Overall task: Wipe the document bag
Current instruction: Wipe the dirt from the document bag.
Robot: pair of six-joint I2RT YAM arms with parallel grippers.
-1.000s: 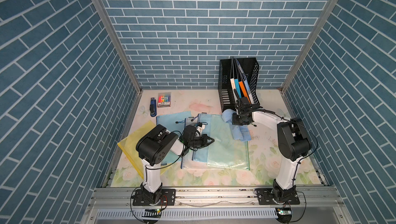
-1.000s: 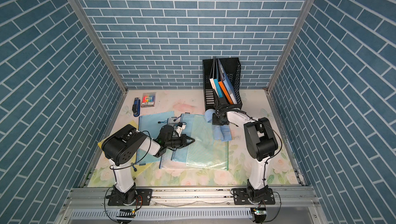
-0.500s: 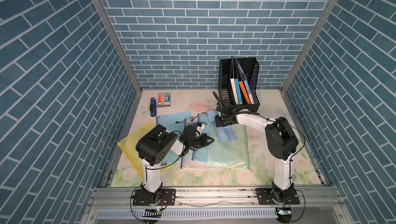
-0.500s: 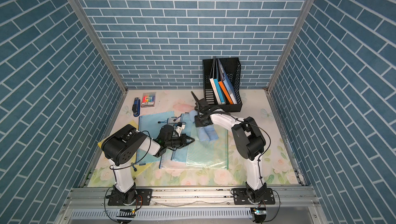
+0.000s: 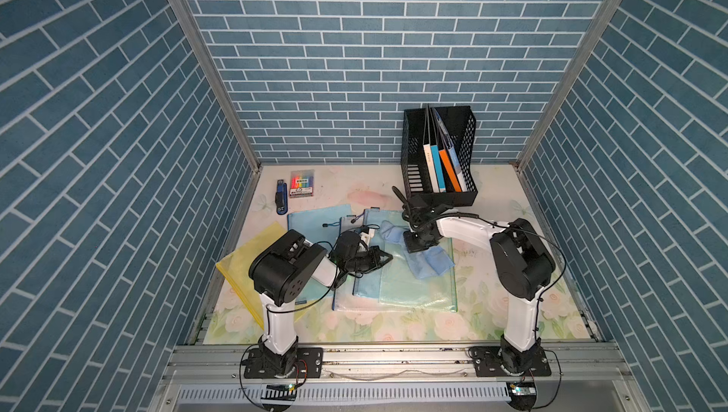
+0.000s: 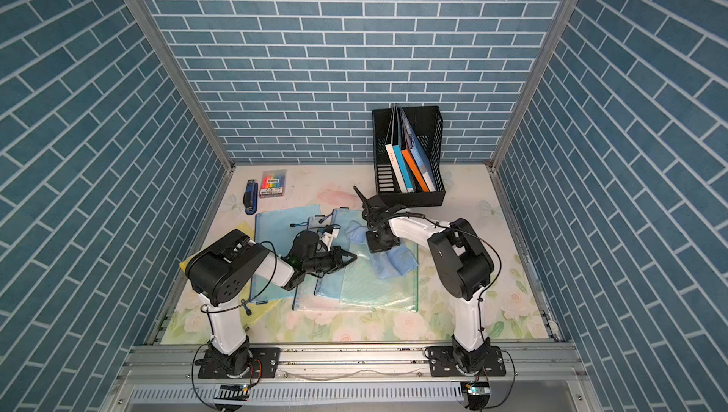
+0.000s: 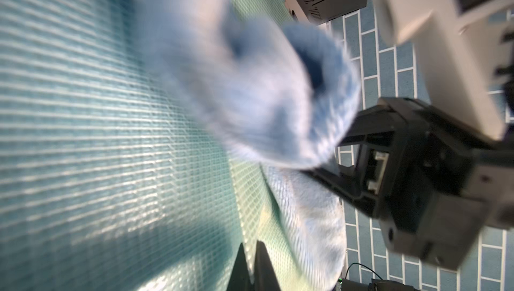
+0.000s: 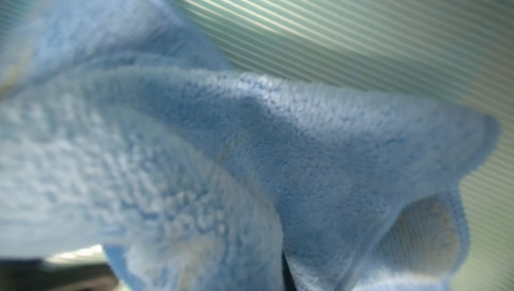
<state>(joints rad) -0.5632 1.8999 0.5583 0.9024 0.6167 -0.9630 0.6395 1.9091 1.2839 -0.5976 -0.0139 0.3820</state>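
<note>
In both top views the green mesh document bag (image 5: 417,288) (image 6: 378,292) lies flat mid-table, on top of other bags. A blue cloth (image 5: 429,266) (image 6: 394,266) is spread over its far half. My right gripper (image 5: 417,242) (image 6: 379,246) points down, shut on the cloth and pressing it onto the bag. The right wrist view is filled by the cloth (image 8: 278,142), with the bag's mesh (image 8: 361,25) behind. My left gripper (image 5: 388,258) (image 6: 353,258) (image 7: 250,245) lies low at the bag's left edge, shut with that edge between its tips. The left wrist view shows the cloth (image 7: 264,108) bunched, blurred.
A black file rack (image 5: 439,193) with books stands at the back right, close behind the right arm. A stapler (image 5: 281,203) and a marker pack (image 5: 302,184) lie at the back left. A blue bag (image 5: 315,221), a yellow bag (image 5: 244,264) and a clear bag (image 5: 354,303) surround the green one.
My right gripper swept the cloth left from beside the rack, then toward the front onto the document bag. The left arm has stayed still.
</note>
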